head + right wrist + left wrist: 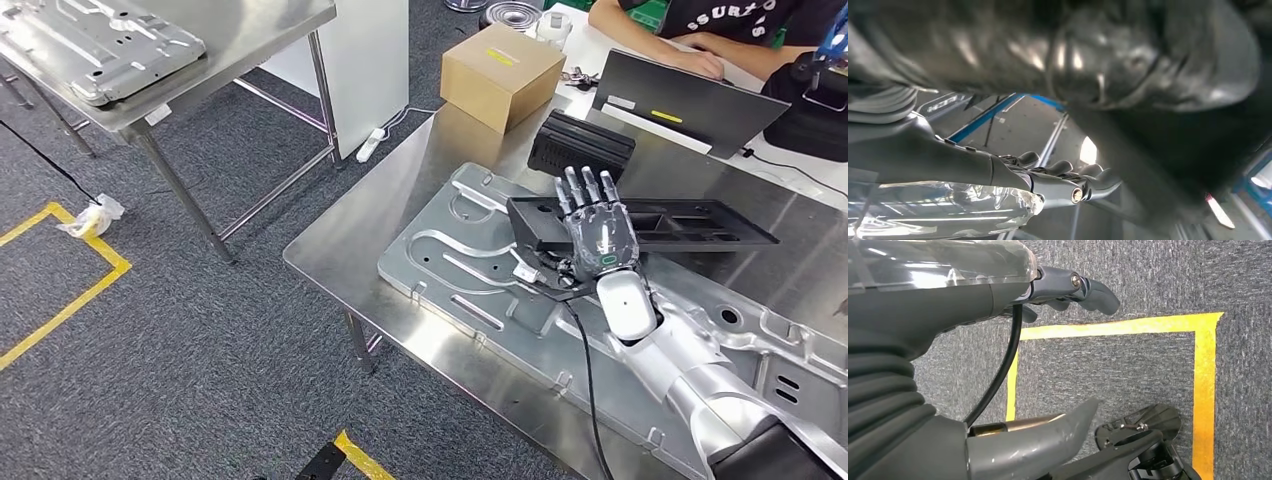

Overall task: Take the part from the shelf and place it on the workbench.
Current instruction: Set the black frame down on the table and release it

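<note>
The part [690, 225], a long black frame, lies across a pressed silver metal panel [460, 270] on the steel workbench [340, 240]. My right hand [598, 235] lies palm down on the part's left end, with its fingers [585, 190] straight and spread over the far edge. Its thumb is hidden. In the right wrist view the right hand [998, 175] has outstretched fingers, and a dark blurred mass sits close against the palm side. My left hand [948, 300] hangs over the carpet, thumb and fingers apart, holding nothing.
On the bench behind the part stand a cardboard box [502, 72], a black ribbed block [580, 145] and a laptop [680, 105], with a person [700, 30] seated beyond. A second steel table [250, 40] with another panel stands at far left. Yellow tape [70, 290] marks the carpet.
</note>
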Robot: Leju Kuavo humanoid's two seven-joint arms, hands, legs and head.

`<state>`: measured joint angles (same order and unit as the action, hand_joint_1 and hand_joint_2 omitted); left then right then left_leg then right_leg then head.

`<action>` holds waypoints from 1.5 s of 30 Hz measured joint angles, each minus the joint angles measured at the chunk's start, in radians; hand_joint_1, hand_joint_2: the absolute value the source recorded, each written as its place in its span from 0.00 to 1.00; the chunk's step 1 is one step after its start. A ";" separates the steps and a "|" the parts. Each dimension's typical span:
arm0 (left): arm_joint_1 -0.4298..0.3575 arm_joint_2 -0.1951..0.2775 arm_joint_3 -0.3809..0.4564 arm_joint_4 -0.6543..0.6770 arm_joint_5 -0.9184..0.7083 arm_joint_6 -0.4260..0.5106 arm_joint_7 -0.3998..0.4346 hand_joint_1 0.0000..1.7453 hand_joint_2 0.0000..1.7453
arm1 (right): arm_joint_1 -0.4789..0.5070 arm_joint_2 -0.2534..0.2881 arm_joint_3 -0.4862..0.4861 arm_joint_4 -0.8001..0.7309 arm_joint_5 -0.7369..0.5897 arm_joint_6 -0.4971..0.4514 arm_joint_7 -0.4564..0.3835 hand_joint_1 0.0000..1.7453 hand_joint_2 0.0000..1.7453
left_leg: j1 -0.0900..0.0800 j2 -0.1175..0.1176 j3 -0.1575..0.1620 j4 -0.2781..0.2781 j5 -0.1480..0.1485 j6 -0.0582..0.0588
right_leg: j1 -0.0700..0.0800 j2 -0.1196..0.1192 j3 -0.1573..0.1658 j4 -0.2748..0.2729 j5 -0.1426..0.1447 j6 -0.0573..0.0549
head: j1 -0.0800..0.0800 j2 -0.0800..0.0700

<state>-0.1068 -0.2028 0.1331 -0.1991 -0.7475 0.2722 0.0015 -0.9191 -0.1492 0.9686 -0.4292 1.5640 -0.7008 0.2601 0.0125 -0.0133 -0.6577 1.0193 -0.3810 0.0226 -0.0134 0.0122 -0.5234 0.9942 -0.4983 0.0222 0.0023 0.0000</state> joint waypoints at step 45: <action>-0.014 -0.001 0.001 -0.001 -0.020 -0.034 -0.008 0.00 0.00 | 0.073 0.028 -0.062 -0.012 0.001 0.000 -0.053 0.00 0.00 | -0.008 0.009 0.033 0.158 -0.123 0.001 | 0.022 -0.003 -0.131 0.049 0.086 -0.047 | -0.004 0.000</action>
<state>-0.1207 -0.2043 0.1339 -0.1999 -0.7671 0.2379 -0.0068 -0.8464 -0.1207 0.9070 -0.4411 1.5648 -0.7009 0.2070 0.0043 -0.0041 -0.6247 1.1772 -0.5045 0.0231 0.0082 0.0089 -0.6548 1.0431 -0.4122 -0.0248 -0.0013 0.0000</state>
